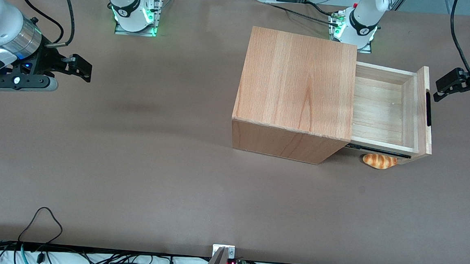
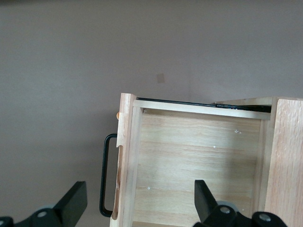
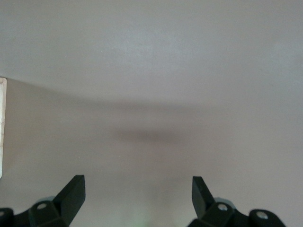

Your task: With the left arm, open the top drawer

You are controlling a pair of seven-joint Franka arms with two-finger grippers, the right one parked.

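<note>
the top drawer stands pulled well out of the cabinet toward the working arm's end of the bench; the pincer hangs released just off its black handle, judged finished.

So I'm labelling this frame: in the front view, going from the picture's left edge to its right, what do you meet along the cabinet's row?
Parked arm's gripper → cabinet → top drawer, pulled out → its black handle → left arm's gripper, open, just clear of the handle.
</note>
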